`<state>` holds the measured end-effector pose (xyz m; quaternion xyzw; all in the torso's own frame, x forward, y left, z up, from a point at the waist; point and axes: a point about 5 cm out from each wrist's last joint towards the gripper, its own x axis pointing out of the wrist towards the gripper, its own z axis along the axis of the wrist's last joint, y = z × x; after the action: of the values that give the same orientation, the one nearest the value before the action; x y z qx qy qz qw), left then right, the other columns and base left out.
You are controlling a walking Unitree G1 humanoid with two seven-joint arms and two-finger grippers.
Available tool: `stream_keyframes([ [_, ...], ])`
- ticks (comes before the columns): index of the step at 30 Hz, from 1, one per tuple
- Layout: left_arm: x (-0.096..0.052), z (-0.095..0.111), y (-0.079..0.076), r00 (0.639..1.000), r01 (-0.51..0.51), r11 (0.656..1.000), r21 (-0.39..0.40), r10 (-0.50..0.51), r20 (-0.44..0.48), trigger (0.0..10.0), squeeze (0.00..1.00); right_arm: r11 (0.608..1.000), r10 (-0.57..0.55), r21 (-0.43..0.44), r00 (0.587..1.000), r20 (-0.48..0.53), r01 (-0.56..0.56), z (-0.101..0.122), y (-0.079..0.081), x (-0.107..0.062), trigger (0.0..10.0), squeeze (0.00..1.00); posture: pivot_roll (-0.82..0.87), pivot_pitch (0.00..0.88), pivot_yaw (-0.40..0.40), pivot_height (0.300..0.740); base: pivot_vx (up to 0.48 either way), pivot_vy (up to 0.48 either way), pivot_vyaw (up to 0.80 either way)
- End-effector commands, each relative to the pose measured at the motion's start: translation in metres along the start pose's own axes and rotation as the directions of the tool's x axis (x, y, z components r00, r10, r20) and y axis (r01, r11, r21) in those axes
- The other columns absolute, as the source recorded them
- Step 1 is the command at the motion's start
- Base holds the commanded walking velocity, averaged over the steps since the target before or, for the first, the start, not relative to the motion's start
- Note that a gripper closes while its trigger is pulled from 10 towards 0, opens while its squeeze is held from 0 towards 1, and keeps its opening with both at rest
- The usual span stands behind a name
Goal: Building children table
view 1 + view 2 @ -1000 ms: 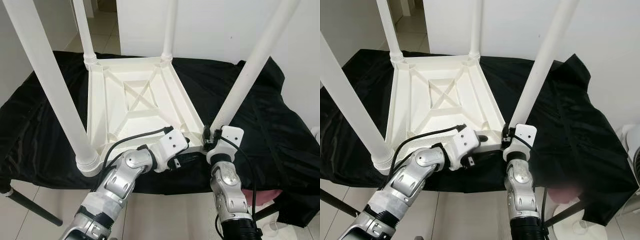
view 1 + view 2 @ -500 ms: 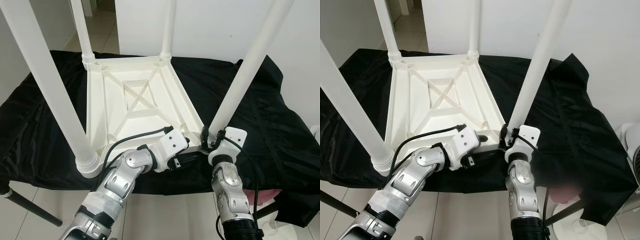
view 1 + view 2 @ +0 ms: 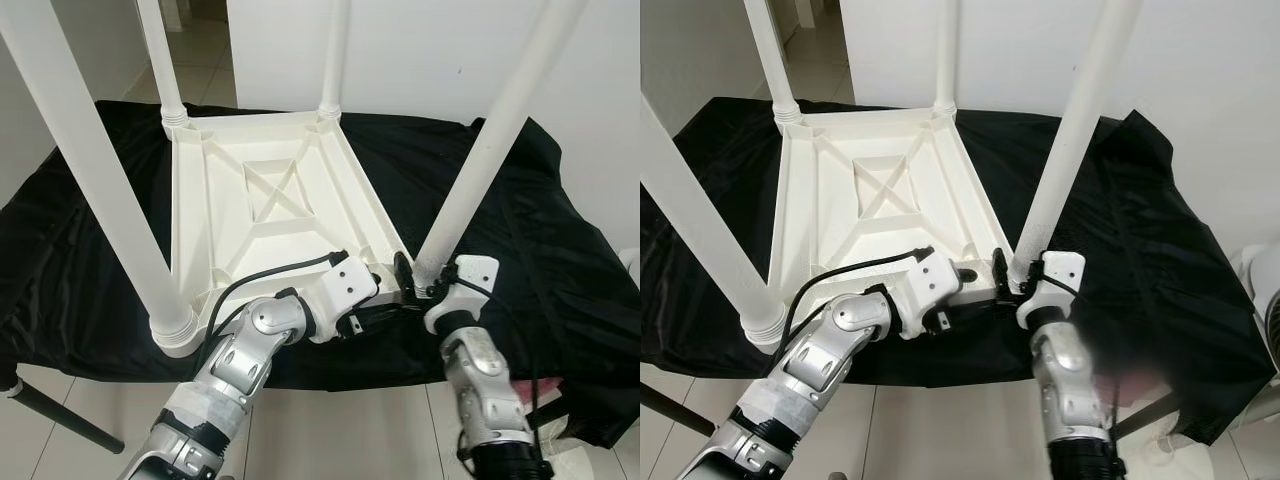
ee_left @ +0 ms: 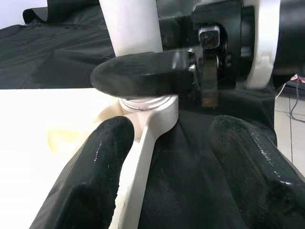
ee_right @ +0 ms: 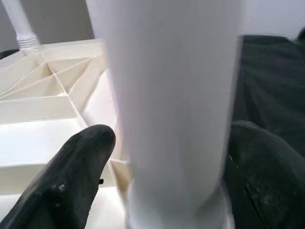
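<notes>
A white children's table [image 3: 270, 200] lies upside down on a black cloth, its legs pointing up. My right gripper [image 3: 422, 274] is open around the base of the near right leg [image 3: 480, 170]. In the right wrist view that leg [image 5: 171, 95] runs between the two black fingers [image 5: 71, 186]. My left gripper [image 3: 388, 306] sits just left of it at the table's near right corner. Its fingers [image 4: 95, 181] stand open astride the corner rim [image 4: 143, 157], with the right gripper's finger [image 4: 143, 76] lying against the leg just beyond.
The near left leg [image 3: 100, 180] rises close to my left arm; two more legs [image 3: 335, 55] stand at the far side. The black cloth [image 3: 540, 250] hangs over the stand's edges. A white wall is behind, tiled floor [image 3: 330, 430] below.
My right forearm has swung to the right while its gripper stays at the leg's base and turns around it. The left arm has held still.
</notes>
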<state>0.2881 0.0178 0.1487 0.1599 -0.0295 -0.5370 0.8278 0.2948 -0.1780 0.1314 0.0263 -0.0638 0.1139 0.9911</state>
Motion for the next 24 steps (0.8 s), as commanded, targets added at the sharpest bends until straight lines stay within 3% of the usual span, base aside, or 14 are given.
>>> stream_keyframes([
  [1,0.001,-0.003,0.003,0.998,-0.054,0.999,0.005,0.054,-0.015,10.0,0.0,0.996,0.088,-0.014,0.996,-0.002,-0.088,0.001,-0.002,0.002,10.0,0.0,-0.04,0.019,-0.04,0.74,0.0,0.0,0.0],
  [7,0.001,-0.003,0.004,0.998,-0.055,0.998,0.009,0.055,-0.016,10.0,0.0,0.973,0.212,-0.089,0.977,-0.017,-0.213,0.007,-0.011,0.008,10.0,0.0,-0.03,0.016,-0.039,0.74,0.0,0.0,0.0],
  [11,0.0,-0.004,0.005,0.998,-0.052,0.998,0.025,0.053,-0.024,10.0,0.0,0.965,0.238,-0.107,0.971,-0.027,-0.239,0.008,-0.015,0.012,10.0,0.0,-0.03,0.012,-0.036,0.74,0.0,0.0,0.0],
  [12,0.0,-0.004,0.004,0.998,-0.049,0.998,0.034,0.05,-0.029,10.0,0.0,0.96,0.253,-0.113,0.967,-0.037,-0.256,0.008,-0.016,0.015,8.8,0.0,-0.03,0.011,-0.035,0.74,0.0,0.0,0.0],
  [13,0.0,-0.004,0.004,0.998,-0.049,0.998,0.034,0.05,-0.029,10.0,0.0,0.96,0.253,-0.113,0.967,-0.037,-0.256,0.008,-0.016,0.015,8.8,0.0,-0.03,0.011,-0.035,0.74,0.0,0.0,0.0],
  [14,0.0,-0.005,0.004,0.998,-0.047,0.998,0.04,0.048,-0.032,10.0,0.0,0.957,0.262,-0.117,0.964,-0.044,-0.266,0.007,-0.017,0.016,3.5,0.0,-0.03,0.011,-0.035,0.74,0.0,0.0,0.0],
  [15,0.001,-0.005,0.004,0.998,-0.045,0.998,0.041,0.046,-0.032,10.0,0.0,0.955,0.267,-0.12,0.962,-0.05,-0.271,0.007,-0.019,0.018,3.5,0.0,-0.03,0.008,-0.032,0.74,0.0,0.0,0.0],
  [16,0.001,-0.004,0.004,0.999,-0.044,0.998,0.041,0.045,-0.03,10.0,0.0,0.953,0.27,-0.123,0.961,-0.058,-0.275,0.006,-0.019,0.02,0.0,0.0,-0.03,0.005,-0.032,0.74,0.0,0.0,0.0],
  [24,0.001,-0.004,0.004,0.999,-0.043,0.998,0.045,0.044,-0.028,10.0,0.0,0.941,0.308,-0.116,0.946,-0.106,-0.319,-0.005,-0.022,0.018,0.0,0.0,-0.02,0.001,-0.028,0.74,0.0,0.0,0.0],
])
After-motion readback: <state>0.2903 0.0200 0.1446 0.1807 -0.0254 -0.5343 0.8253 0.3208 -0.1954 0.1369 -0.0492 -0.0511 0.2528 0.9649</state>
